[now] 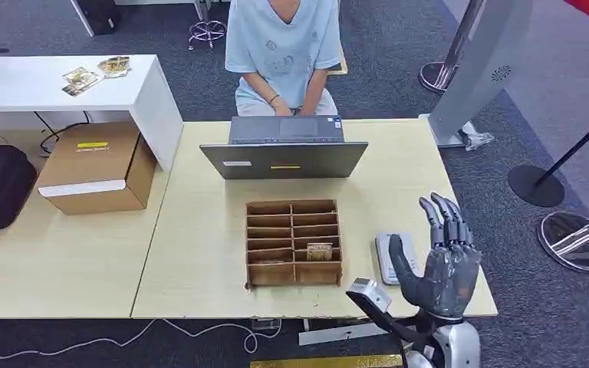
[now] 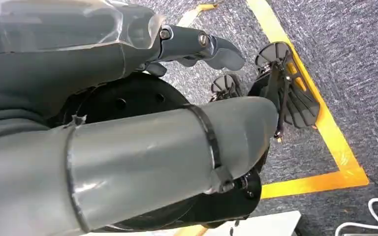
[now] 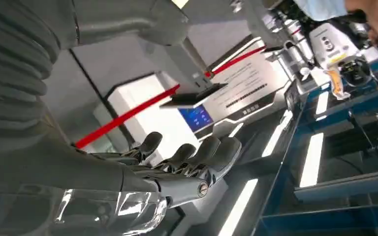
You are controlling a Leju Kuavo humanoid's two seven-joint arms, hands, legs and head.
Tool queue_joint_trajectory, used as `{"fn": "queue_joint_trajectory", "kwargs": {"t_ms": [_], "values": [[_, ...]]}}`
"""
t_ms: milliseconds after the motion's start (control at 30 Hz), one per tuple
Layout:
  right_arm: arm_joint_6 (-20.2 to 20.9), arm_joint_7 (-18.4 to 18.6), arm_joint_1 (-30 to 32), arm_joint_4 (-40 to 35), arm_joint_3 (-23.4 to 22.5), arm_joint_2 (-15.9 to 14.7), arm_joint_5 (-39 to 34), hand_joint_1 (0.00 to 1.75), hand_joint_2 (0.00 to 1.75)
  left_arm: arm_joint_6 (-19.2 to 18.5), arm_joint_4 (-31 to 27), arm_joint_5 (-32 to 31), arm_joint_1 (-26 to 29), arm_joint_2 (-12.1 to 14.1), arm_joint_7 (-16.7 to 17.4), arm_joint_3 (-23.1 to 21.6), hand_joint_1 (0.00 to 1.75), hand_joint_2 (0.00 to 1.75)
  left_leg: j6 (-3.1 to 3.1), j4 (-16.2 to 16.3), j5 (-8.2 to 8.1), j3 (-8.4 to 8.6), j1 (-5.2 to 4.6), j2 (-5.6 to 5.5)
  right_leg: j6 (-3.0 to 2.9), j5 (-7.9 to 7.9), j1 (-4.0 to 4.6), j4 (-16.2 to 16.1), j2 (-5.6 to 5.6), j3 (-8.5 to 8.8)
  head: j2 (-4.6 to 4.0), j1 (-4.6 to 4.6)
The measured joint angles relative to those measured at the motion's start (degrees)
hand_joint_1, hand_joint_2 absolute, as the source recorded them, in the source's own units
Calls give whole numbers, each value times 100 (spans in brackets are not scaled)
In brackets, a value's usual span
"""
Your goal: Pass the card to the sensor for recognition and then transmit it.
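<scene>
The right hand [image 1: 446,257] is raised with fingers spread and holding nothing, just right of the grey sensor [image 1: 390,257]; the left hand [image 2: 197,46] hangs over the floor, its grip impossible to tell. The card [image 1: 319,251] stands in a near-right slot of the cardboard organizer [image 1: 294,242], left of the sensor. The narrow slot walls could block the fingers, so a reach may tip the organizer or fumble the card.

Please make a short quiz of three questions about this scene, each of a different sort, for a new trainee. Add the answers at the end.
1. True or false: the right hand is raised above the table with its fingers spread and holding nothing.
2. Where does the card lie? A) on the laptop; B) in a compartment of the cardboard organizer; C) in the right hand.
3. Fill in: the grey sensor pad lies on the table between the organizer and the ____ hand.

Key: 1 true; 2 B; 3 right.
</scene>
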Motion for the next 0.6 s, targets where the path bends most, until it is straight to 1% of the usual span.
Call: {"fn": "queue_joint_trajectory", "kwargs": {"t_ms": [33, 67, 100, 167, 200, 233, 267, 300, 333, 367, 400, 467, 500, 533, 600], "values": [[2, 98, 0, 20, 2, 0, 170, 44, 175, 2, 0, -9, 0, 0, 0, 0, 0, 0, 0, 0, 0, 0, 0, 0, 0, 0, 0, 0, 0, 0, 0, 0], [15, 194, -2, 42, 9, 0, 297, 98, 175, 4, 0, -13, 0, 0, 0, 0, 0, 0, 0, 0, 0, 0, 0, 0, 0, 0, 0, 0, 0, 0, 0, 0], [26, 280, -4, 59, 20, 0, 384, 112, 175, 4, 0, -15, -1, 0, 0, 0, 0, 0, 0, 0, 0, 0, 0, 0, 0, 0, 0, 0, 0, 0, 0, 0], [83, 465, -16, 109, 55, 0, 548, 117, 175, 9, 0, -37, -2, 0, 7, -2, 0, 0, 0, 0, 0, 0, 0, 0, 0, 0, 0, 0, 0, 0, 0, 0], [134, 522, -29, 129, 72, 0, 598, 99, 175, 13, 0, -59, -4, 0, 15, -2, 0, 0, 0, 0, 0, 0, 0, 0, 0, 0, 0, 0, 0, 0, 0, 0], [168, 564, -39, 151, 94, 0, 622, 91, 175, 22, 0, -68, -5, 0, 26, -2, 0, 0, 0, 0, 0, 0, 0, 0, 0, 0, 0, 0, 0, 0, 0, 0], [225, 600, -45, 164, 118, 0, 648, 70, 175, 33, 0, -74, -6, 0, 30, -2, 0, 0, 0, 0, 0, 0, 0, 0, 0, 0, 0, 0, 0, 0, 0, 0], [254, 620, -46, 177, 138, 0, 679, 65, 175, 53, 0, -74, -8, 0, 31, -2, 0, 0, 0, 0, 0, 0, 0, 0, 0, 0, 0, 0, 0, 0, 0, 0], [276, 627, -45, 190, 153, 2, 701, 65, 175, 79, 0, -77, -10, 0, 31, -2, 0, 0, 0, 0, 0, 0, 0, 0, 0, 0, 0, 0, 0, 0, 0, 0], [315, 633, -46, 205, 170, 2, 731, 51, 175, 83, 0, -85, -10, -2, 31, -2, 0, 0, 0, 0, 0, 0, 0, 0, 0, 0, 0, 0, 0, 0, 0, 0], [330, 644, -44, 225, 197, 2, 764, 44, 175, 83, 0, -105, -10, -4, 31, -4, 0, 0, 0, 0, 0, 0, 0, 0, 0, 0, 0, 0, 0, 0, 0, 0], [365, 644, -46, 264, 254, 15, 821, 44, 175, 83, 0, -133, -10, -9, 31, -4, 0, 0, 0, 0, 0, -1, 0, 0, 0, 0, 1, 0, 1, 0, 0, 0], [410, 642, -53, 299, 293, 24, 825, 49, 175, 87, 0, -149, -10, -9, 31, -7, 0, 0, 0, 0, 0, -1, 1, 0, 0, 0, 1, 0, 1, 0, 0, 0], [455, 642, -69, 343, 330, 33, 847, 49, 175, 101, 0, -160, -10, -9, 31, -7, 0, 0, 0, 0, 0, -1, 1, 0, 0, 0, 1, 0, 1, 0, 0, 0], [533, 642, -108, 470, 437, 35, 860, 42, 175, 144, 0, -177, -10, -17, 42, -7, 0, 0, 0, 0, 0, 0, 0, 0, 0, 0, 0, 0, 1, 0, 0, 0]]}}
